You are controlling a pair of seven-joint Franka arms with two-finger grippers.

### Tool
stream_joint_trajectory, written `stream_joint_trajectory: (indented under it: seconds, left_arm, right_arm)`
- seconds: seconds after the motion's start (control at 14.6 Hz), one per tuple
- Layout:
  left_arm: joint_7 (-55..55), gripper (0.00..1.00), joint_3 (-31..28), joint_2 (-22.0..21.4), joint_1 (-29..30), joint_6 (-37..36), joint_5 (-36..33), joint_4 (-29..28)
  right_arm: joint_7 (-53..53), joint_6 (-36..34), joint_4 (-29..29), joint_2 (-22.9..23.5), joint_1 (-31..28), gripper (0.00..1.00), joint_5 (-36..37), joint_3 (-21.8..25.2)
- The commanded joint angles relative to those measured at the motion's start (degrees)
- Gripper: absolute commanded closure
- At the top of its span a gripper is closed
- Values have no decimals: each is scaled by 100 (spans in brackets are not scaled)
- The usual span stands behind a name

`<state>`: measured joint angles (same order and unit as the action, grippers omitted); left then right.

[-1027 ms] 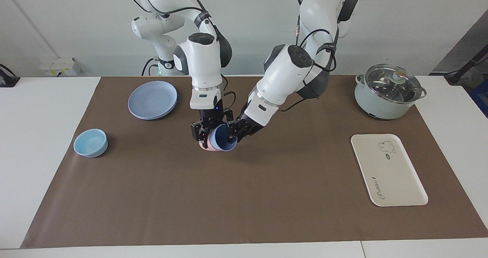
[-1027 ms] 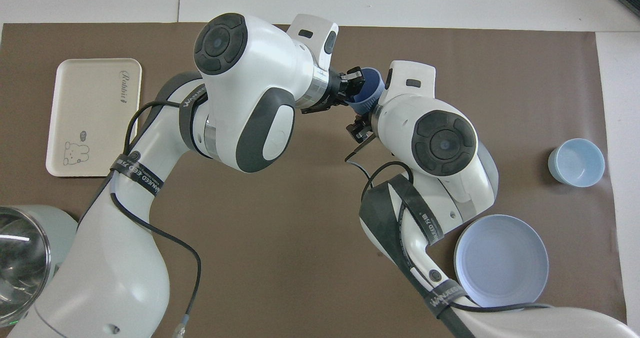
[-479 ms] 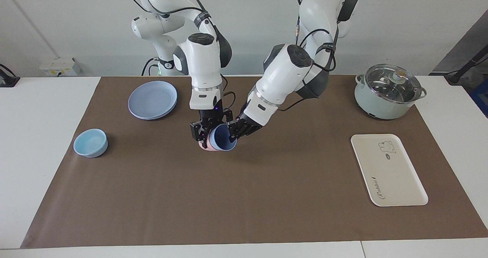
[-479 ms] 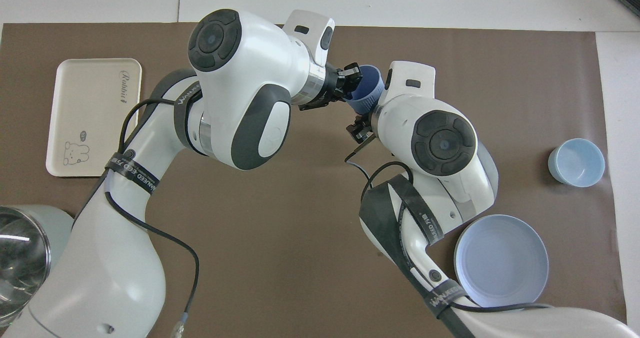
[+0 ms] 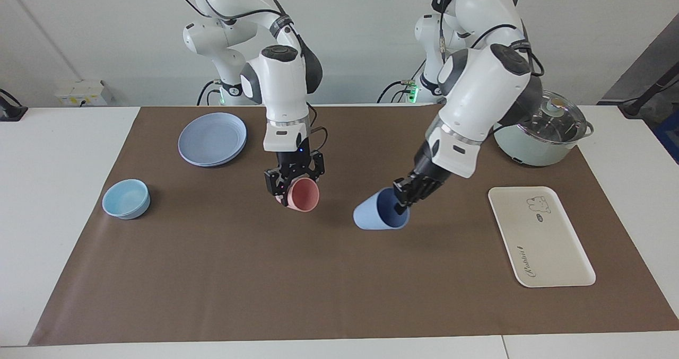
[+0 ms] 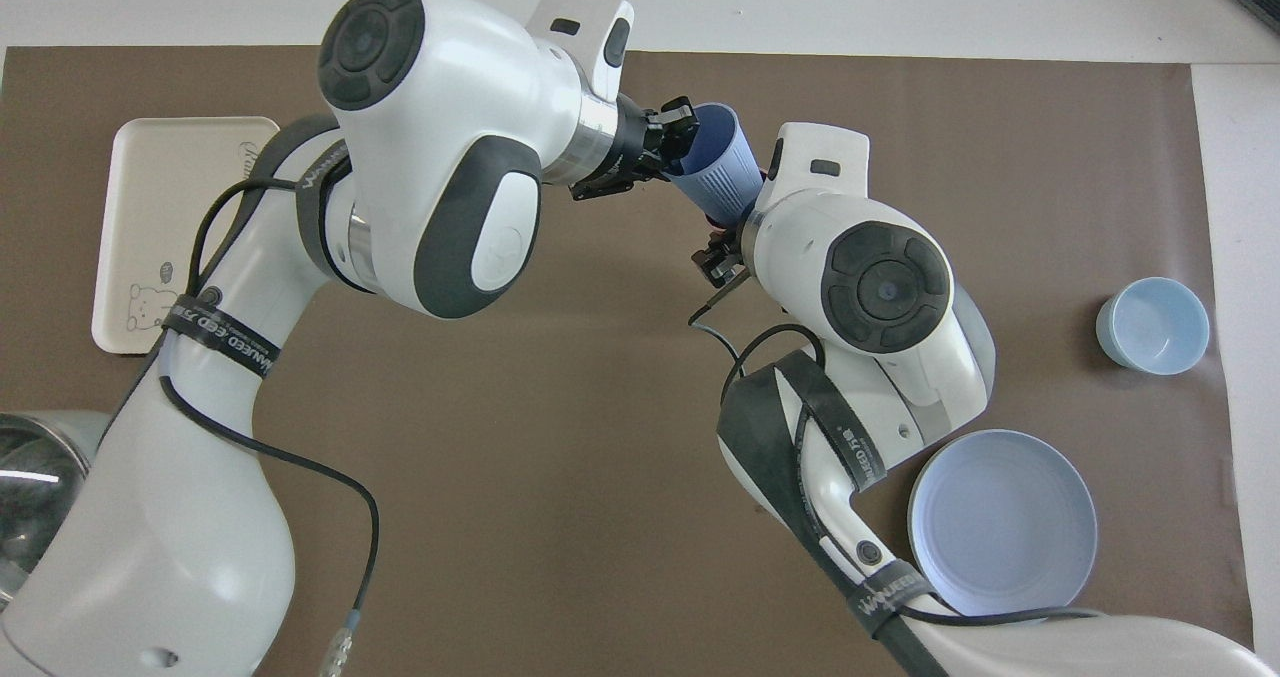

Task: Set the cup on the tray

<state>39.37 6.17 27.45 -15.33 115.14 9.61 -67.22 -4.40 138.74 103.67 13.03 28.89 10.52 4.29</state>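
Note:
The periwinkle-blue cup point(image 5: 381, 217) hangs tilted in my left gripper point(image 5: 401, 200), which is shut on its rim, over the brown mat between the salmon-pink cup point(image 5: 303, 195) and the tray point(image 5: 551, 242). In the overhead view the cup point(image 6: 715, 169) sticks out from the left gripper point(image 6: 672, 143). My right gripper point(image 5: 289, 189) is shut on the pink cup and holds it tilted high above the mat's middle. The cream tray lies bare at the left arm's end of the table. In the overhead view the tray point(image 6: 150, 217) is partly covered by the left arm.
A lidded pale-green pot point(image 5: 541, 128) stands nearer to the robots than the tray. Stacked blue plates point(image 5: 212, 139) and a light-blue bowl point(image 5: 126, 199) sit toward the right arm's end of the table.
The blue cup was nested in the pink cup. My left gripper has pulled it out and carried it toward the tray. My right gripper has kept the pink cup in place.

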Motion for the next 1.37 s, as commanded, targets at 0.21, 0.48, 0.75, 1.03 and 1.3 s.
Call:
stream_joint_trajectory:
  seconds: [0.21, 0.48, 0.75, 1.03, 1.3]
  left_arm:
    - [-2376, 100, -2, -424, 1354, -19, -451, -703]
    - [-4180, 100, -19, -1056, 2497, 1419, -451, -2467]
    - [-5036, 100, -11, -1207, 3158, 2065, -390, -3305]
    - [-5062, 100, 7, -1207, 3255, 3010, -249, -4175]
    - [-5071, 100, 25, -1066, 3212, 3295, 66, -4265]
  right_arm:
    - [115, 380, 119, -90, -348, 100, 64, -16]
    - [-1075, 1022, 136, 24, -787, 100, -1302, -34]
    - [-4438, 997, 145, 85, -1533, 100, -4665, -34]
    - [-7272, 392, 110, 428, -2255, 100, -7656, -25]
    - [-9084, -697, 66, 902, -3063, 100, -8661, -25]
